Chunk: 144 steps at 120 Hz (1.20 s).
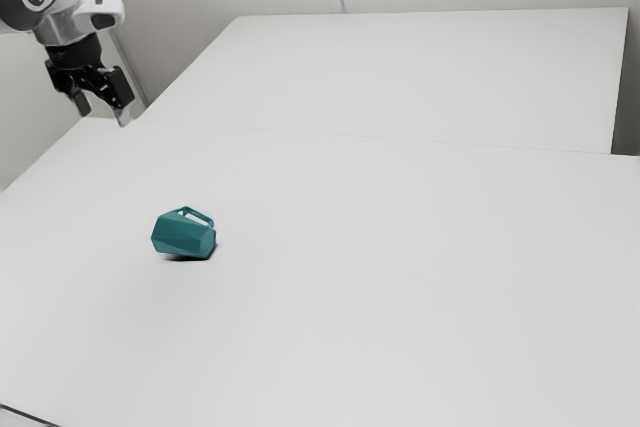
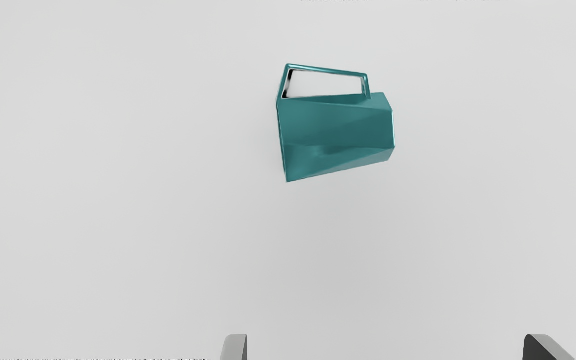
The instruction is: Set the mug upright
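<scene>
Black gripper (image 1: pixel 103 115) at the upper left of the exterior view, teal mug (image 1: pixel 184 235) tipped over on the white table (image 1: pixel 400 297).
A thin dark line (image 1: pixel 30 416) crosses the exterior view's lower left corner; above, at the upper left, the pale arm (image 1: pixel 70 19) holds the gripper over the table's edge, its two fingers wide apart. Farther right and lower, left of centre, the mug lies on its side, handle (image 1: pixel 200 216) toward the top of the frame. In the wrist view, the mug sits beyond both fingertips, touching neither, its handle on the side away from them.
</scene>
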Available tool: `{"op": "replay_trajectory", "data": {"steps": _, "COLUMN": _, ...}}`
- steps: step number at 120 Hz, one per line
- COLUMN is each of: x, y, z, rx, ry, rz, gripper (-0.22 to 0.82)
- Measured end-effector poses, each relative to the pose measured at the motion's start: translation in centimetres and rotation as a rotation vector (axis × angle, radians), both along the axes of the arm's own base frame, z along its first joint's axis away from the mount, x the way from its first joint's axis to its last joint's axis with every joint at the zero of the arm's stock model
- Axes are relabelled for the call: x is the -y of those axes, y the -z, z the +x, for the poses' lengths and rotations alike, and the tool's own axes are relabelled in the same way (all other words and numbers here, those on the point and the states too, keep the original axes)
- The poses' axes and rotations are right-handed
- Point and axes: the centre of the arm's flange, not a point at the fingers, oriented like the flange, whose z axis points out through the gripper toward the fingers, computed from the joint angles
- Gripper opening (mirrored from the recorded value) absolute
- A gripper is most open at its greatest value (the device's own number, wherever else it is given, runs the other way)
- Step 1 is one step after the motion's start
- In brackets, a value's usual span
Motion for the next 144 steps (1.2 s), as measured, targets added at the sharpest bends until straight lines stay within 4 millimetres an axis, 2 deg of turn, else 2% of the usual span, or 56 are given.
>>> {"op": "replay_trajectory", "data": {"steps": 28, "x": -0.1, "y": 0.0, "z": -0.5, "rx": 0.01, "ry": -0.096, "rz": -0.003, "gripper": 0.6}}
{"op": "replay_trajectory", "data": {"steps": 37, "x": -0.9, "y": -0.5, "z": -1.2, "rx": 0.015, "ry": -0.138, "rz": -0.008, "gripper": 0.6}}
{"op": "replay_trajectory", "data": {"steps": 44, "x": -3.2, "y": -0.1, "z": -2.2, "rx": 0.008, "ry": -0.199, "rz": -0.043, "gripper": 0.6}}
{"op": "replay_trajectory", "data": {"steps": 53, "x": -7.5, "y": 1.9, "z": -3.8, "rx": -0.013, "ry": -0.299, "rz": -0.136, "gripper": 0.6}}
{"op": "replay_trajectory", "data": {"steps": 63, "x": -10.9, "y": 4.2, "z": -4.6, "rx": -0.026, "ry": -0.367, "rz": -0.248, "gripper": 0.6}}
{"op": "replay_trajectory", "data": {"steps": 87, "x": -15.3, "y": 11.4, "z": -3.4, "rx": -0.055, "ry": -0.383, "rz": -0.483, "gripper": 0.6}}
{"op": "replay_trajectory", "data": {"steps": 94, "x": -15.9, "y": 13.4, "z": -2.9, "rx": -0.06, "ry": -0.367, "rz": -0.531, "gripper": 0.6}}
{"op": "replay_trajectory", "data": {"steps": 104, "x": -15.6, "y": 15.8, "z": -1.7, "rx": -0.062, "ry": -0.316, "rz": -0.591, "gripper": 0.6}}
{"op": "replay_trajectory", "data": {"steps": 118, "x": -16.0, "y": 19.4, "z": -0.5, "rx": -0.054, "ry": -0.26, "rz": -0.665, "gripper": 0.6}}
{"op": "replay_trajectory", "data": {"steps": 144, "x": -16.5, "y": 24.8, "z": 0.3, "rx": -0.048, "ry": -0.137, "rz": -0.732, "gripper": 0.6}}
